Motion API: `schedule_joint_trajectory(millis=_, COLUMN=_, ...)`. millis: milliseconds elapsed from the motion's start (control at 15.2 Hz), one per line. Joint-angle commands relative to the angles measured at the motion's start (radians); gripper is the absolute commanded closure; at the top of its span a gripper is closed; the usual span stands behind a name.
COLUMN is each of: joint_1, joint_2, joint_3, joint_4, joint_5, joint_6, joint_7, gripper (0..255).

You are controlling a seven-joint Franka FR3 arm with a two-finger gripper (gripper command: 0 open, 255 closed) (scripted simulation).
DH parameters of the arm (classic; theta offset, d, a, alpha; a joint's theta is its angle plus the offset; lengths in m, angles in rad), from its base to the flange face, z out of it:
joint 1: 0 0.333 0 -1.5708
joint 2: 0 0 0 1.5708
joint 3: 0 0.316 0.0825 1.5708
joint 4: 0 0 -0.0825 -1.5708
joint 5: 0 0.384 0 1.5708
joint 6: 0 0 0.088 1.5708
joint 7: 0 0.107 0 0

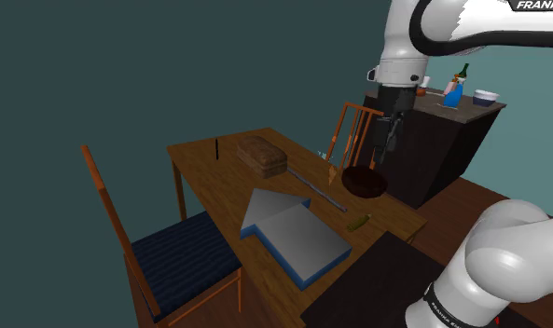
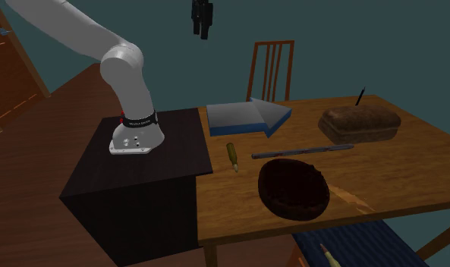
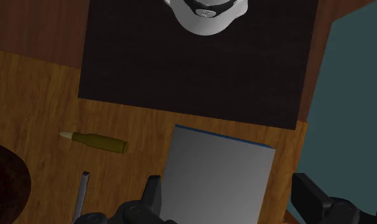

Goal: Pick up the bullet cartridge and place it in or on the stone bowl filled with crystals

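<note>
1. While the gripper [image 3: 230,198] hangs high over the table [image 2: 413,174], its two black fingers stand wide apart and clasp nothing. In the shoulder view the gripper [image 1: 380,158] shows at 12 o'clock from the bowl [image 1: 366,181].
2. Cartridge [image 2: 231,154]: brass-coloured with a pale tip, lying flat on the table. In the second exterior view it is at 10 o'clock from the bowl [image 2: 294,188] and apart from it. It lies near the stand [image 2: 147,159].
3. Bowl: dark brown, round, its contents too dark to make out.
4. Block [image 2: 246,115]: grey, arrow-shaped, blue-edged, at 12 o'clock from the cartridge. In the wrist view the block [image 3: 219,178] lies beneath the open fingers.
5. Rod [image 2: 303,152]: thin, grey, flat on the table, at 12 o'clock from the bowl.
6. Loaf [image 2: 360,124]: brown, between 1 and 2 o'clock from the bowl.
7. Chair [image 2: 270,68]: wooden, slatted back, behind the table's far edge.
</note>
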Motion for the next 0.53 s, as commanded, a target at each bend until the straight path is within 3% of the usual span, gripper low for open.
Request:
schedule_joint_trajectory(millis=0, joint_1=0.0, joint_2=0.0, joint_3=0.0, joint_4=0.0, joint_5=0.0, joint_6=0.0, joint_7=0.0, gripper=0)
schedule_joint_trajectory(millis=462, joint_1=0.022, joint_2=-0.113, joint_3=-0.166, joint_4=-0.24, joint_5=-0.129, joint_6=0.165, joint_7=-0.319, gripper=0)
